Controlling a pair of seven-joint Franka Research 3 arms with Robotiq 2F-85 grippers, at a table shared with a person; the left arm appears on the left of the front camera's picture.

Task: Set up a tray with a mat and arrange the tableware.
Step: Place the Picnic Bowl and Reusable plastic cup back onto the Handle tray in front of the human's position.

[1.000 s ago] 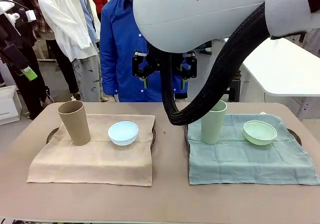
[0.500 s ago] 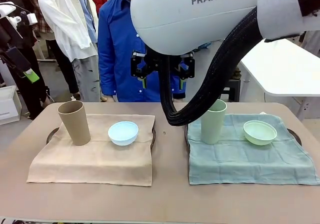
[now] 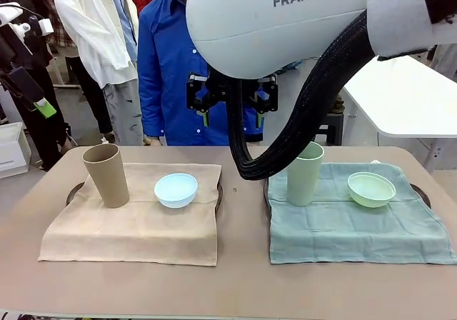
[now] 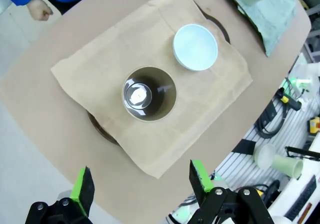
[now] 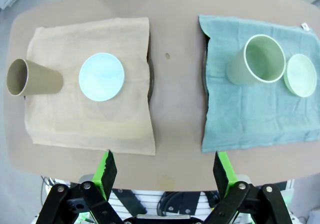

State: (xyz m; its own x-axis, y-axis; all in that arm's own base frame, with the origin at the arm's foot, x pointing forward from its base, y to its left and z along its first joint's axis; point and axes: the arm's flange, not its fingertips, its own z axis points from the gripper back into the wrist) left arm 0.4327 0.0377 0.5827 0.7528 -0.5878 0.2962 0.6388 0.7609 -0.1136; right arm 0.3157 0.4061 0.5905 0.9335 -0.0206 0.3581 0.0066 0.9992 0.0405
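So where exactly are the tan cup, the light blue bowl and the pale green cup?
tan cup (image 3: 107, 177): front view, on the middle of its outer wall.
light blue bowl (image 3: 176, 188): front view, on its inside near the centre.
pale green cup (image 5: 263, 58): right wrist view, inside its open mouth.

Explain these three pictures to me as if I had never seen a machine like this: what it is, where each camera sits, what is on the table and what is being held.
This is a robot with two white arms, each ending in a two-finger gripper. The front view looks across the table toward a person in a blue shirt. The other two come from cameras on the wrists, looking down past the left gripper and right gripper. Both are open, raised above the table, and hold nothing. On the table lie a tan mat with a tan cup and a light blue bowl, and a green mat with a pale green cup and a pale green bowl. Dark tray edges peek out under the mats.
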